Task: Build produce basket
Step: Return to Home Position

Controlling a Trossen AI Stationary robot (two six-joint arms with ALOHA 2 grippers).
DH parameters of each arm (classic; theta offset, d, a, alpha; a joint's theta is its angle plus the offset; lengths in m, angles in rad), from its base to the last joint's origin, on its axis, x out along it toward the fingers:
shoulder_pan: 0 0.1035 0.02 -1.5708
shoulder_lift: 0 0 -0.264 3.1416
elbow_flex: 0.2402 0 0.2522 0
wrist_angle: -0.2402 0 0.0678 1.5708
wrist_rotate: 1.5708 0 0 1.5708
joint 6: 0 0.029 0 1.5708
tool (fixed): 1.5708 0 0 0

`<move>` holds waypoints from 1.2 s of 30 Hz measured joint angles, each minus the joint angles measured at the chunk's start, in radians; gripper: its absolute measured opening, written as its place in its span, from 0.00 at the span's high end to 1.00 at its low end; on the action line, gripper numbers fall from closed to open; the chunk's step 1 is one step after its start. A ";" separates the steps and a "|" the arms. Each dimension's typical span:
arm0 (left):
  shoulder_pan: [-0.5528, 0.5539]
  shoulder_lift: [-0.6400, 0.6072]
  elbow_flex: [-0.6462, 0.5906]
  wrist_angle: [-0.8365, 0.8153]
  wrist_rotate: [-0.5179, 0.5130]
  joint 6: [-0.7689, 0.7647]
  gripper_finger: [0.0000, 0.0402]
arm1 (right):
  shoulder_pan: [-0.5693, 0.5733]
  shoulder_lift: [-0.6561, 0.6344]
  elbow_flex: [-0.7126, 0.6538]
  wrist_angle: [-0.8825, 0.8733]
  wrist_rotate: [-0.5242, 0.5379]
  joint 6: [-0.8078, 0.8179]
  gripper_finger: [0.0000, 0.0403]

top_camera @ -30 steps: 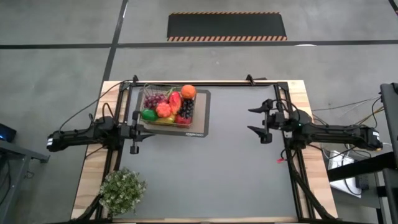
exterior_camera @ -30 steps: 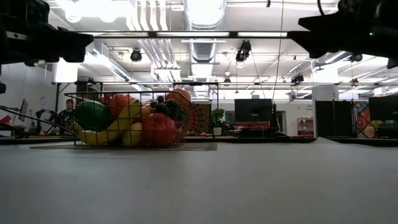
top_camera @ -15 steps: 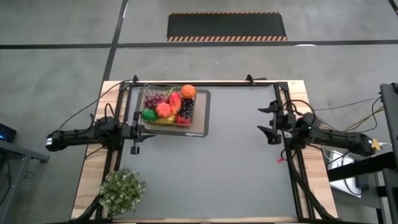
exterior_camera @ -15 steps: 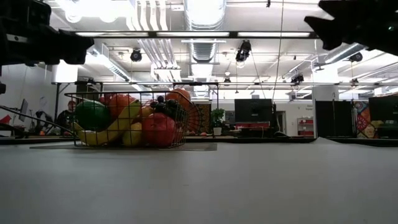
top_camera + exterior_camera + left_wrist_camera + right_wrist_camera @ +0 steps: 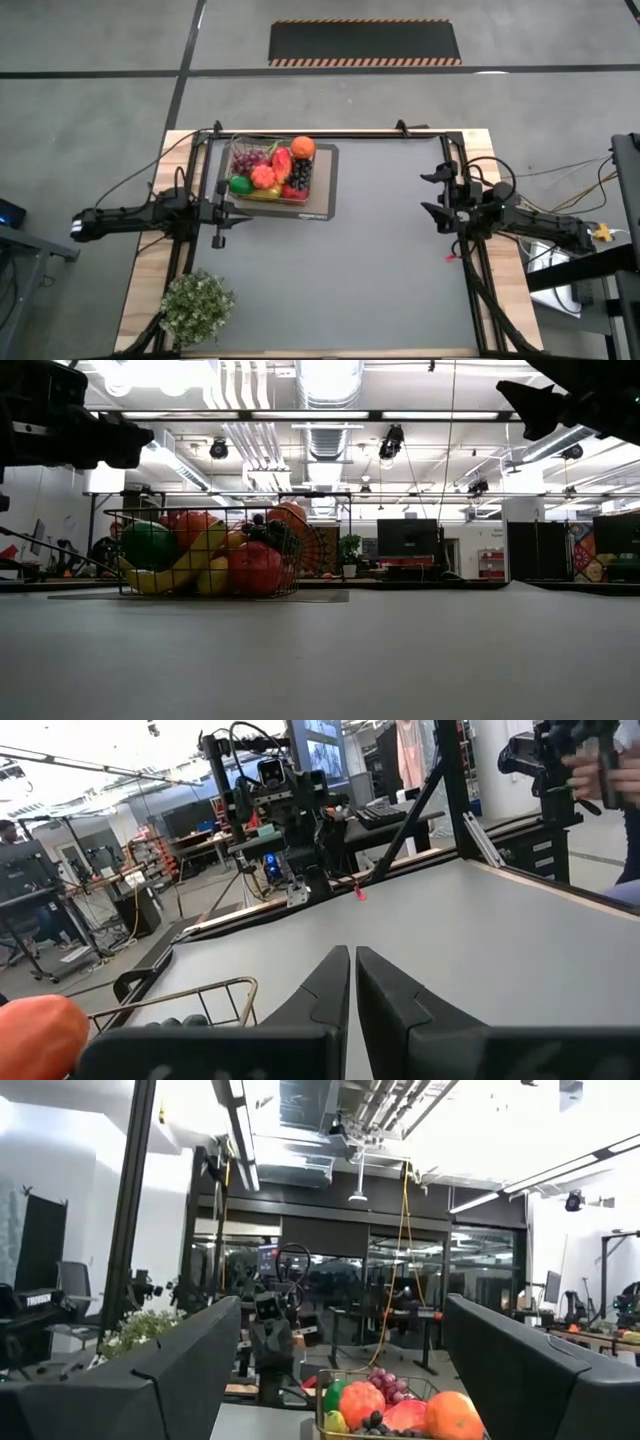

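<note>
The dark wire-mesh basket (image 5: 269,172) stands on a flat dark mat (image 5: 322,205) at the table's far left and is heaped with produce (image 5: 205,552): an orange, red and pink fruits, dark grapes, a green piece and a yellow banana. My left gripper (image 5: 217,215) hovers shut just near of the basket, touching nothing; its closed fingers (image 5: 352,982) point across the table. My right gripper (image 5: 434,193) hangs open at the table's right edge, tipped upward, with nothing between its fingers; the basket (image 5: 400,1410) shows far ahead of it.
A leafy potted plant (image 5: 197,305) stands at the near left corner. Dark frame rails (image 5: 466,260) run along both sides and the far edge. The grey tabletop (image 5: 340,280) spreads wide between the arms.
My right gripper has drawn back toward the table's right edge, still open, while that arm folded in. The left arm has sunk slightly; the basket and its produce have kept still.
</note>
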 joint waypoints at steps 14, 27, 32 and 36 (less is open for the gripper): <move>0.000 0.040 0.000 0.000 0.000 0.000 0.99 | 0.000 0.010 -0.001 -0.141 0.001 -0.076 0.18; 0.000 0.079 0.001 0.000 0.000 0.000 0.99 | 0.000 -0.078 -0.001 -0.454 0.037 -0.258 0.18; 0.000 0.089 0.001 0.000 0.000 0.000 0.99 | 0.000 -0.124 -0.002 -0.522 0.109 -0.226 0.18; 0.000 0.098 0.001 0.001 0.000 0.000 0.99 | 0.000 -0.106 -0.002 -0.523 0.259 -0.221 0.18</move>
